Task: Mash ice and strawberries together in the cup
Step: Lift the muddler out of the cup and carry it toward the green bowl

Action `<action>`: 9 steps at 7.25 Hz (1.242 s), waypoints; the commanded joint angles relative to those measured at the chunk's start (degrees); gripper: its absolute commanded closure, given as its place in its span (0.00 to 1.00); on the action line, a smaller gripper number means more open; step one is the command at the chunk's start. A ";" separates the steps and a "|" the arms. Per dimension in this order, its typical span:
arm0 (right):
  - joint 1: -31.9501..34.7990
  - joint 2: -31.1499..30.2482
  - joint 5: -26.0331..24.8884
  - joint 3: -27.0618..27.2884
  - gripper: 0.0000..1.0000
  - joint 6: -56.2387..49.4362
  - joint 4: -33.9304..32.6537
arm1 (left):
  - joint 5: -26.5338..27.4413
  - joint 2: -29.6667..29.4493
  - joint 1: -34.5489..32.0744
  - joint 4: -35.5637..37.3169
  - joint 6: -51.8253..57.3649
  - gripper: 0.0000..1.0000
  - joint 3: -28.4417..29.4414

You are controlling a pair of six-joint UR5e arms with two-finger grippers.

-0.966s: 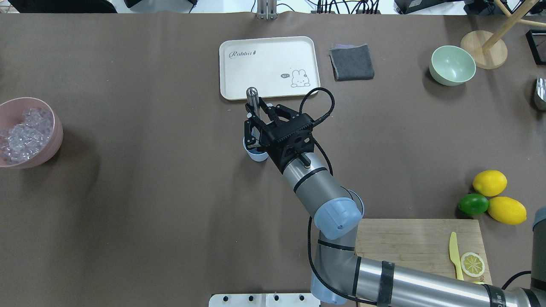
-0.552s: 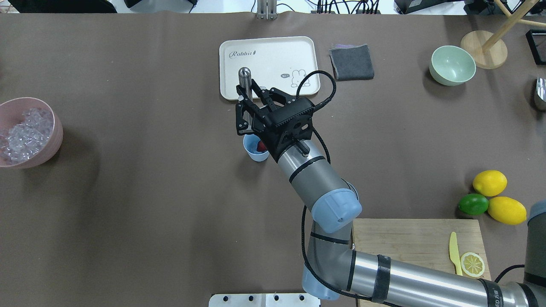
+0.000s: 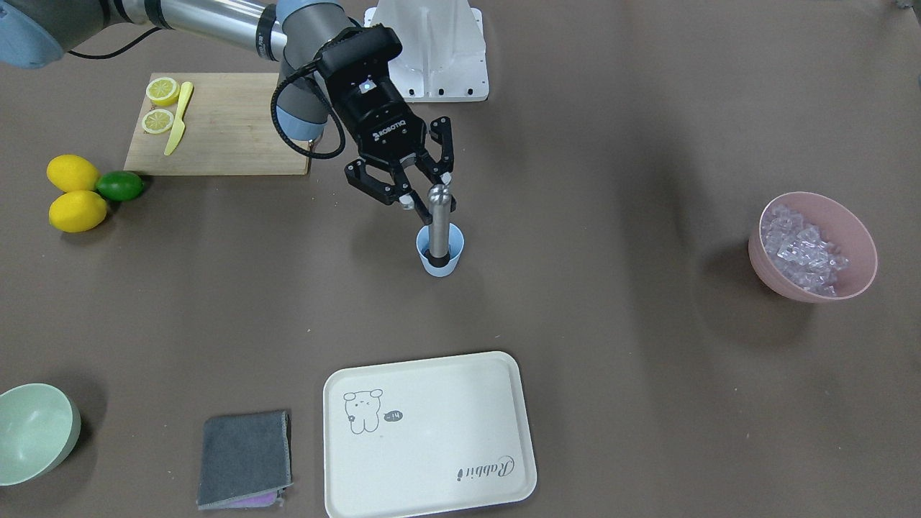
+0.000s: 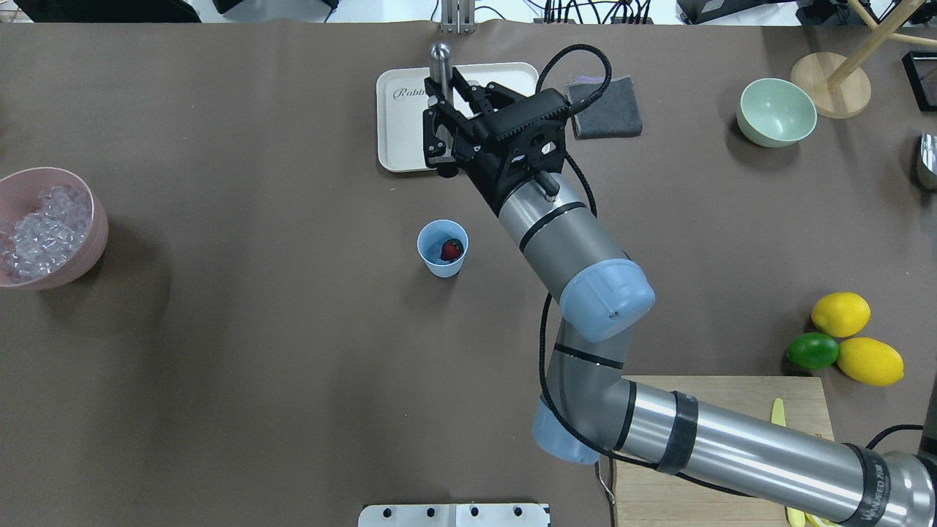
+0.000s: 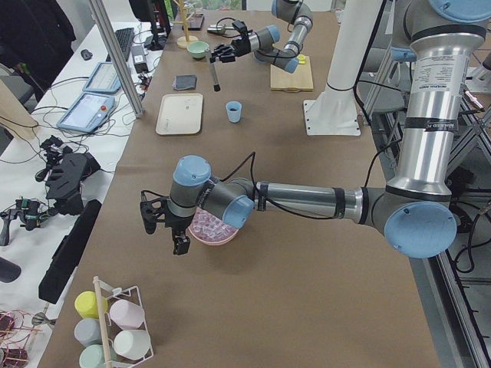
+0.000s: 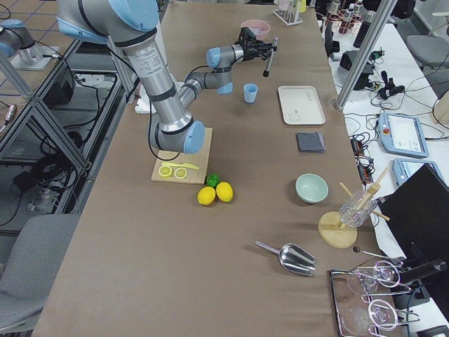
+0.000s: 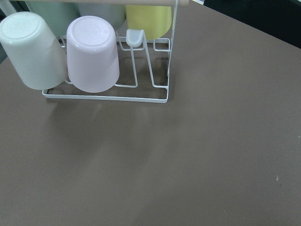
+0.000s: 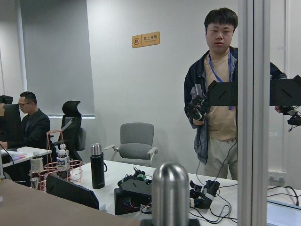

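The light-blue cup (image 4: 442, 249) stands mid-table with the red strawberry (image 4: 452, 249) inside; I cannot tell whether ice is in it. The ice (image 4: 38, 233) fills the pink bowl (image 4: 96, 233) at the far left. My right gripper (image 4: 446, 117) is shut on a steel muddler (image 4: 440, 58) and holds it upright, above the cup; in the exterior left view the muddler (image 5: 215, 73) hangs clear of the cup (image 5: 233, 112). In the front view its lower end (image 3: 437, 248) overlaps the cup (image 3: 440, 265). My left gripper (image 5: 173, 230) hovers by the pink bowl; it is open.
A cream tray (image 4: 399, 128) lies beyond the cup, with a grey cloth (image 4: 604, 106) and a pale green bowl (image 4: 776, 111) to its right. Lemons (image 4: 840, 313) and a lime (image 4: 812, 350) sit by the cutting board (image 4: 717, 410). A cup rack (image 7: 94, 56) is under the left wrist.
My right gripper has risen with the muddler, pulling it out of the cup and shifting toward the tray in the overhead view. The strawberry in the cup is now uncovered.
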 commanded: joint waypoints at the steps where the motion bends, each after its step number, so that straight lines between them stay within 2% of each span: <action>1: 7.79 -3.03 4.61 3.87 1.00 7.23 -17.65 | 0.02 1.00 0.41 -7.14 5.59 0.02 0.90; 2: 13.05 -4.34 12.05 3.88 1.00 11.02 -23.29 | 0.02 0.92 0.50 -7.86 9.55 0.02 1.26; 4: 24.29 -7.42 31.62 3.27 1.00 11.76 -34.72 | 0.02 0.65 0.59 -8.04 13.53 0.02 0.91; 6: 32.31 -7.52 50.09 3.27 1.00 11.58 -49.38 | 0.11 1.09 0.76 -12.93 14.96 0.02 1.69; 7: 34.09 -7.09 56.97 3.70 1.00 11.23 -56.59 | 0.11 1.09 0.85 -15.31 15.04 0.02 2.05; 8: 34.80 -7.08 60.08 3.45 1.00 10.97 -61.88 | 0.11 1.27 0.85 -17.16 15.83 0.02 2.14; 9: 35.16 -7.26 62.55 -0.04 1.00 10.79 -62.80 | 0.11 1.09 0.85 -17.70 16.88 0.02 2.75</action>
